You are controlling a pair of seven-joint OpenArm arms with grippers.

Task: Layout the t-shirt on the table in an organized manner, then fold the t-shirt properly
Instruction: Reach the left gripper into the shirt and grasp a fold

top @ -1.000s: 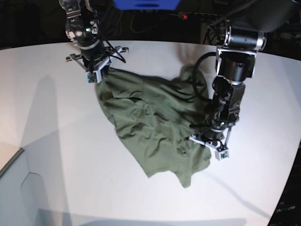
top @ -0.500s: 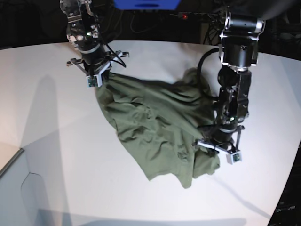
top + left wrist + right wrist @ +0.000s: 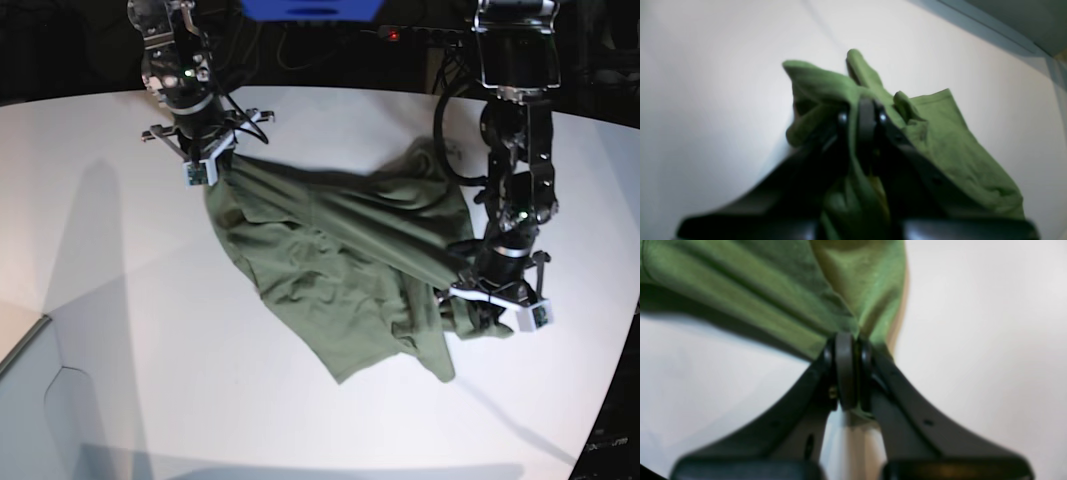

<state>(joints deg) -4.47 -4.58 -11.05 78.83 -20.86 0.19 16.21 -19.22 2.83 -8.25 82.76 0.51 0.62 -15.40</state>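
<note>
The olive-green t-shirt [image 3: 330, 250] lies rumpled on the white table [image 3: 100, 300], pulled into a taut band between both grippers. My right gripper [image 3: 205, 165], at the far left of the base view, is shut on one edge of the shirt. In its wrist view the closed right gripper [image 3: 845, 350] pinches a fold of the t-shirt [image 3: 773, 290]. My left gripper [image 3: 490, 305], at the right of the base view, is shut on a bunched edge lifted off the table. In the left wrist view the shut left gripper [image 3: 862, 113] has t-shirt [image 3: 940, 143] cloth spilling around it.
The table's curved far edge [image 3: 330, 90] borders a dark background with cables and a red-lit power strip [image 3: 392, 35]. A grey panel [image 3: 30, 400] sits at the lower left corner. Bare white tabletop surrounds the shirt on the left and front.
My left gripper has moved to the right with the shirt's edge, dragging the cloth rightward and stretching it. My right gripper has barely moved.
</note>
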